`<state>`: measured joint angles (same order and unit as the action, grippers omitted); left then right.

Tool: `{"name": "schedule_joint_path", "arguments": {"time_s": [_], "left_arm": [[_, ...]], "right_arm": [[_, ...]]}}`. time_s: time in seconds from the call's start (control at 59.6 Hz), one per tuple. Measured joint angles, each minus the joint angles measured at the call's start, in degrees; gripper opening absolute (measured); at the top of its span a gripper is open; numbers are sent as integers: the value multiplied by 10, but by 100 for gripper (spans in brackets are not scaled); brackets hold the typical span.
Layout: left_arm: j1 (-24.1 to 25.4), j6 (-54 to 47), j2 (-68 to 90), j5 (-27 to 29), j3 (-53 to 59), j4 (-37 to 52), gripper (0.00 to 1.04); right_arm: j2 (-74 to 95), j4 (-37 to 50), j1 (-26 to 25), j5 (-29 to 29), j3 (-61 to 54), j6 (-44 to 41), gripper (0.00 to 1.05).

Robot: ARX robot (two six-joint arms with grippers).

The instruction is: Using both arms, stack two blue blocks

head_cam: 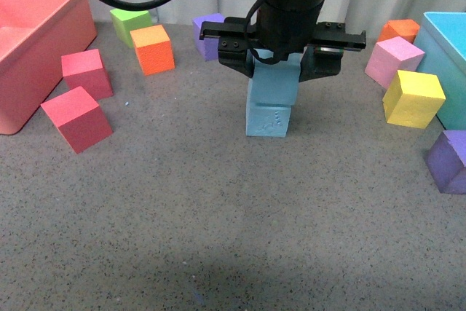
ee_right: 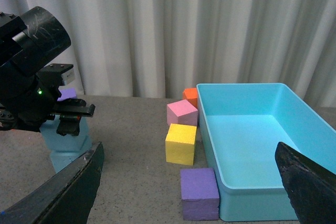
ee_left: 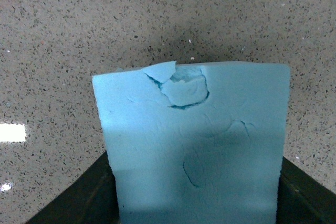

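Two sky-blue blocks stand stacked at the table's middle. The lower blue block (head_cam: pixel 268 120), with an embossed mark, rests on the table. The upper blue block (head_cam: pixel 275 81) sits on it, slightly offset. My left gripper (head_cam: pixel 278 56) is shut on the upper block from above, a finger on each side. In the left wrist view the upper block (ee_left: pixel 194 145) fills the frame between the dark fingers (ee_left: pixel 79 200). My right gripper (ee_right: pixel 191 182) is open and empty, away to the right; from it I see the stack (ee_right: pixel 65 148) and the left arm (ee_right: pixel 29 77).
A pink bin (head_cam: pixel 29 41) stands far left, with two red cubes (head_cam: pixel 76 118) beside it. Green (head_cam: pixel 131 23), orange (head_cam: pixel 153 49) and purple (head_cam: pixel 207 34) cubes lie behind. At right are pink (head_cam: pixel 393 60), yellow (head_cam: pixel 413 97), orange and purple (head_cam: pixel 448 160) cubes by a light blue bin (ee_right: pixel 252 150).
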<state>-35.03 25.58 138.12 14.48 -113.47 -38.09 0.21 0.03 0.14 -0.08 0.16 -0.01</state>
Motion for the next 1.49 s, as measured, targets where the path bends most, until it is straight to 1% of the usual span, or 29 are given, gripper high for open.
{"name": "schedule_joint_path", "arguments": {"time_s": [0.134,0.201,0.235,0.319,0.52,0.705,0.722,0.739,0.756,0.772,0.789,0.806,0.823,0.839,0.856,0.89,0.907,0.923,0.94,0.957,0.974,1.007,1.041,1.058,1.091,1.192,1.259,1.343,1.494], "left_arm": [[-1,-2,0,-1,0,2,86],[-1,-2,0,0,0,2,97],[-1,-2,0,-3,0,1,100],[-1,-2,0,2,0,-1,97],[2,-2,-20,4,18,12,98],[10,-14,-76,-2,75,63,98],[10,-22,-83,6,85,80,97],[11,-40,-96,39,116,137,94],[12,-49,-103,54,132,167,92],[13,-72,-116,87,168,230,89],[14,-84,-123,102,187,261,87],[17,-107,-140,125,228,324,83],[19,-125,-148,133,250,355,82],[23,-141,-165,142,294,416,78],[26,-151,-173,143,316,446,76],[39,-184,-205,139,401,568,69],[43,-193,-213,137,421,598,67],[51,-200,-228,134,462,659,64],[55,-205,-236,130,482,690,62],[63,-215,-249,125,518,748,58],[67,-216,-257,123,536,779,57],[83,-226,-285,110,600,889,49],[95,-232,-310,103,640,939,44],[99,-233,-319,99,652,952,42],[115,-239,-353,89,698,987,35],[145,-243,-411,64,786,1026,19],[167,-244,-438,36,860,1053,3],[187,-247,-472,11,915,1053,4],[219,-250,-553,-19,976,1049,4]], "right_arm": [[0,0,0,0,0,0,95],[0,0,0,0,0,0,95],[0,0,0,0,0,0,95],[0,0,0,0,0,0,95],[0,0,0,0,0,0,95],[0,0,0,0,0,0,95],[0,0,0,0,0,0,95],[0,0,0,0,0,0,95],[0,0,0,0,0,0,95],[0,0,0,0,0,0,95],[0,0,0,0,0,0,95],[0,0,0,0,0,0,95],[0,0,0,0,0,0,95],[0,0,0,0,0,0,95],[0,0,0,0,0,0,95],[0,0,0,0,0,0,95],[0,0,0,0,0,0,95],[0,0,0,1,0,0,95],[0,0,0,1,0,0,95],[0,0,0,1,0,0,95],[0,0,0,1,0,0,95],[0,0,0,1,0,0,95],[0,0,0,1,0,0,95],[0,0,0,1,0,0,95],[0,0,0,1,0,0,95],[0,0,0,0,0,0,95],[0,0,0,0,0,0,95],[0,0,0,0,0,0,95],[0,0,0,0,0,0,95]]}}
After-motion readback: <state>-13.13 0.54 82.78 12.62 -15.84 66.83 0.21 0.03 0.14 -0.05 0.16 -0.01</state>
